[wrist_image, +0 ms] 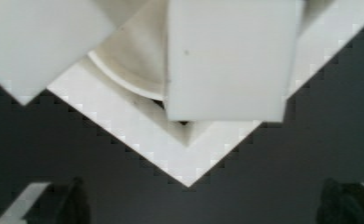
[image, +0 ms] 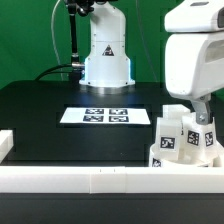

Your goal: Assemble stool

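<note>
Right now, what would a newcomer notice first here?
The big white gripper hangs open over a cluster of tagged stool legs at the exterior view's right, by the border rail. Mid-table, the marker board stands out on black. The wrist view shows the round seat tucked into the rail corner.

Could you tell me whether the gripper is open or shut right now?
Open. In the wrist view the gripper shows its fingers far apart at the picture's edges, with nothing between them.

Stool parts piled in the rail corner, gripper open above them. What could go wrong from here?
1. The legs stand crowded together against the border rails, so the open gripper may knock a neighbour while closing on one.
2. In the wrist view a leg covers part of the seat, so lifting either could drag the other.
</note>
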